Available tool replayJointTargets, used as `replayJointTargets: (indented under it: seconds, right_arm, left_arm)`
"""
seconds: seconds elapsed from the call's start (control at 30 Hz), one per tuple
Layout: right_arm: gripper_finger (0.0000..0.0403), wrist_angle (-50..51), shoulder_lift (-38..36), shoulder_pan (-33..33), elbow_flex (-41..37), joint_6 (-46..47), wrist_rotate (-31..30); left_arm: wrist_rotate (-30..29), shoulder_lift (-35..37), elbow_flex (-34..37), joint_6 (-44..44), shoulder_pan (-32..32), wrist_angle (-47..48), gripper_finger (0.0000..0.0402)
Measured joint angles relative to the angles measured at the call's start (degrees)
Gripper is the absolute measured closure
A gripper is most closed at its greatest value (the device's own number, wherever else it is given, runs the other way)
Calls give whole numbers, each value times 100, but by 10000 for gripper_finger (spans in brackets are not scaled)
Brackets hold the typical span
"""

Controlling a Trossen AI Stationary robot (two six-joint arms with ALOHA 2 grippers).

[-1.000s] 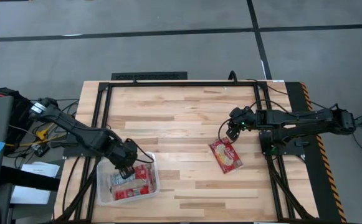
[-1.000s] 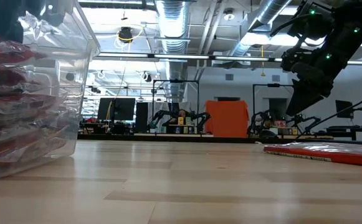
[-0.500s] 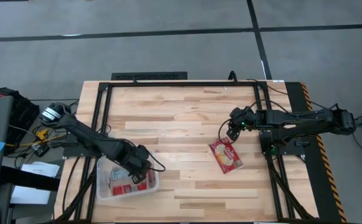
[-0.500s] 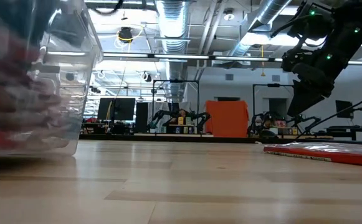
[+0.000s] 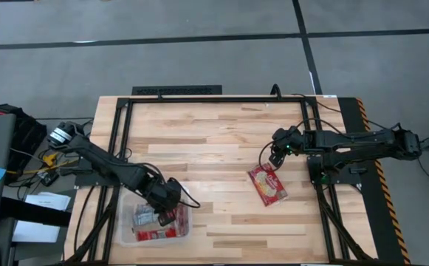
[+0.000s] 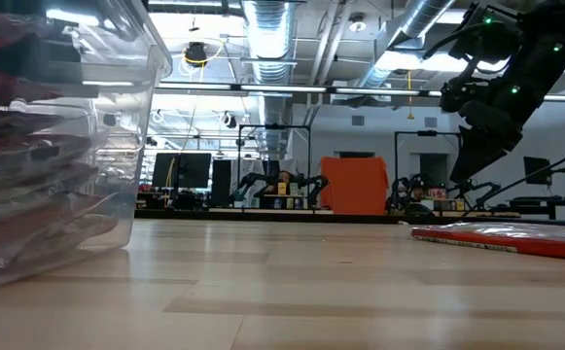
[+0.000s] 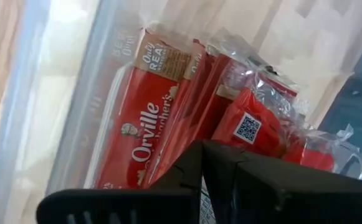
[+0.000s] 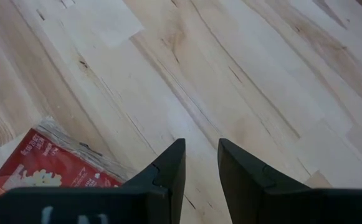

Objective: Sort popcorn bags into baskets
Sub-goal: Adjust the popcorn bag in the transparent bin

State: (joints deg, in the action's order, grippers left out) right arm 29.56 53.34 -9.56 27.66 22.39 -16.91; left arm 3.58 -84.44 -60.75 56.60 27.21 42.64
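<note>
A clear tub near the table's near left corner holds several red popcorn packets; the left wrist view shows them stacked on edge behind the clear wall. My left gripper is over the tub's middle, a little right of centre, fingers shut. One red and cream packet lies flat on the table at right. My right gripper hangs open just past that packet's far end, clear of it. My left gripper reaches over the tub slanting down from the far left, fingers shut. Its own fingers hide the tips, so I cannot tell whether they touch a packet or the tub's wall.
A black frame runs around the table's far and side edges. Bare wood lies between the tub and the lone packet. In the low view the tub's wall fills the left side.
My left gripper has moved toward the table's right and near edge, from the tub's far side to its middle, a little right of centre. The tub has slid a little toward the near edge and right, and turned slightly with it. The right arm has kept still.
</note>
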Motion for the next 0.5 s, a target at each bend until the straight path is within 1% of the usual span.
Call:
replayJointTargets:
  seconds: [0.33, 0.4, 0.5]
  right_arm:
    - [285, -2, 0, 0, 0, -37, 2]
    - [285, 0, 0, 0, 0, -39, 10]
    - [285, -2, 0, 3, 0, -39, 23]
  left_arm:
    - [-187, -13, -353, 7, -284, 179, 401]
    - [-107, -13, -540, 128, -300, 445, 401]
    - [-167, -8, -845, 214, -160, 1239, 401]
